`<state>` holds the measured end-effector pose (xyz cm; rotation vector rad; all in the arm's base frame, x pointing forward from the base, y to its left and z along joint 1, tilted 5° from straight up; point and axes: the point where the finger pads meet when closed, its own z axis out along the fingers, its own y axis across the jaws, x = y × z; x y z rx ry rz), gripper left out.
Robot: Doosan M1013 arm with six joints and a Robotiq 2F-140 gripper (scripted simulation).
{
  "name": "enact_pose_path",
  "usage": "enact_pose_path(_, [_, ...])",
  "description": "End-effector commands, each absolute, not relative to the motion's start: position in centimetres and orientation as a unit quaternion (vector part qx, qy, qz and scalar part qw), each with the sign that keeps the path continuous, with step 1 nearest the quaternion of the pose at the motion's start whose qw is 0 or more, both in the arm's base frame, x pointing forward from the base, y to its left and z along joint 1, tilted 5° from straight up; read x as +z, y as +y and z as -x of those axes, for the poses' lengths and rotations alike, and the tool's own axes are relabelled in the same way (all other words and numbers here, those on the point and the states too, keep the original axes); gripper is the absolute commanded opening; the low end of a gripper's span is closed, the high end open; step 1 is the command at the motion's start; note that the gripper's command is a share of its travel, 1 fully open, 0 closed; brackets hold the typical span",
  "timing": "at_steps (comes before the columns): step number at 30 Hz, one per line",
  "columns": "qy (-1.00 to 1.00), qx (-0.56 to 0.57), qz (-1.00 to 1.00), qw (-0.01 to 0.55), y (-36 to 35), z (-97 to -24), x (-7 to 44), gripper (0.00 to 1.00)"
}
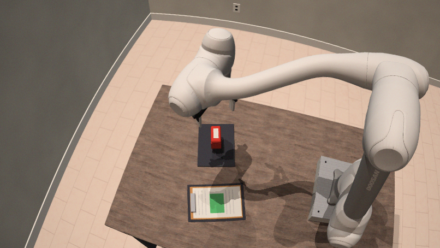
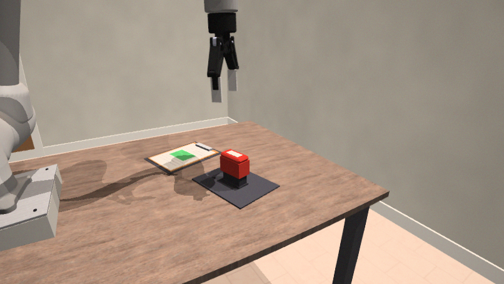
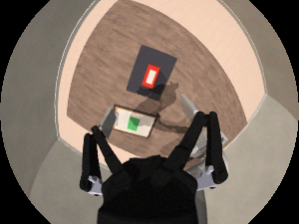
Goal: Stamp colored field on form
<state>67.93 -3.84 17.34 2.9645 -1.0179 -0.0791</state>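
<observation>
Floor (image 1: 129, 70) beyond table (image 1: 277, 138), in all three views.

White six-joint arm (image 1: 308, 69) rising from grey block base (image 2: 42, 183) at table corner, upper link sweeping across in long horizontal arc. Bulky white wrist joints (image 1: 196, 83) bent over, pointing down. Black two-finger hand (image 2: 222, 86) hanging vertically, high above table, well apart from everything below. Fingers spread to full width, nothing between them. Pale grey fingertip pads (image 2: 216, 92) facing each other, tips level. In wrist view, black finger linkages (image 3: 93, 160) splayed wide to both sides of dark hand body.
</observation>
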Motion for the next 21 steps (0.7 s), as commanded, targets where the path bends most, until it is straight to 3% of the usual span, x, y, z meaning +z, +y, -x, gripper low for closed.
enact_pose_path(1, [-0.398, -0.027, -0.917, 0.010, -4.7, -68.4, 13.9, 1.00])
enact_pose_path(6, [-0.499, -0.033, -0.866, 0.016, -6.0, -68.3, 8.9, 1.00])
enact_pose_path(21, [-0.561, -0.037, -0.827, 0.020, -6.7, -68.1, 5.7, 1.00])
